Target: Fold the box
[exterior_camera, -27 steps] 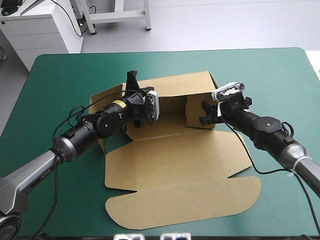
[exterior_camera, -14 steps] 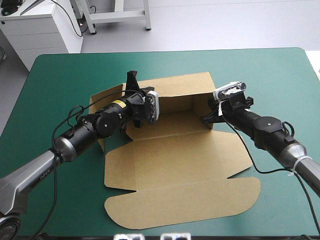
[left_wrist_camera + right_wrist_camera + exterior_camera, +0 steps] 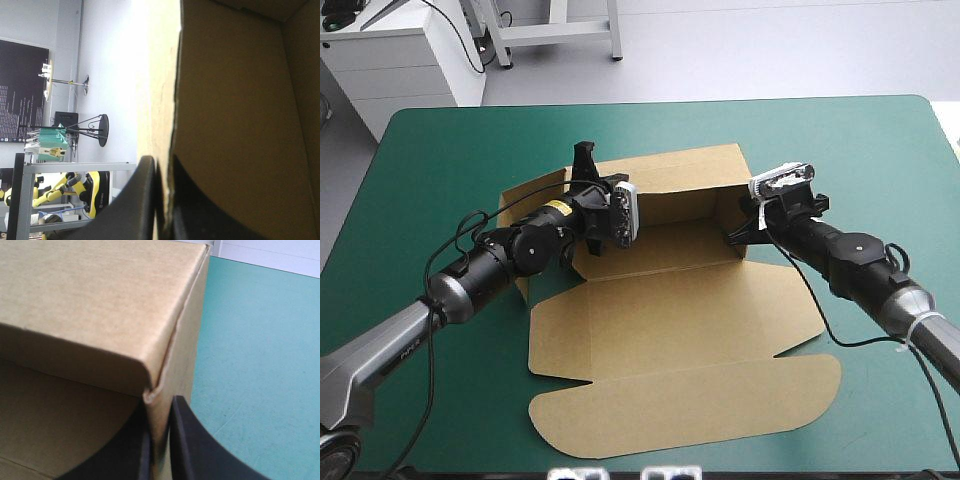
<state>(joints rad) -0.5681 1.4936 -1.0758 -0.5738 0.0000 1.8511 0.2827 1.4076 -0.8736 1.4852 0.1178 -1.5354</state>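
Left gripper [image 3: 164, 200]: black fingers all but closed, a board edge nipped between them, one finger on the inner face and one on the outer. Right gripper [image 3: 161, 450]: the same, clamped on the right wall just below a folded-over panel with a rounded corner. The box [image 3: 660, 330] sits mid-table on the teal-green cover [image 3: 440, 140]. Its back wall and right wall are raised. Its base and lid lie flat, running toward the near edge. A left flap stands raised behind the left arm [image 3: 510, 255]. Judged step: setting the end walls square to the back wall, so that they can be tucked. To do it well, both nips should be kept firm but close to the board edge, and each wall turned about its own crease rather than dragged, since a sideways pull would slide the whole sheet across the cover. The two ends should move together, so that the back wall is not racked. The right wall looks near upright; the left end, I judge, needs more work. Pose: the left arm comes in low from the near left, crosses in front of the left flap, wrist rolled, fingers pointing nearly level at the back wall's left end. The right arm [image 3: 850, 255] reaches in from the near right, forearm low, fingers pointing along the right wall.
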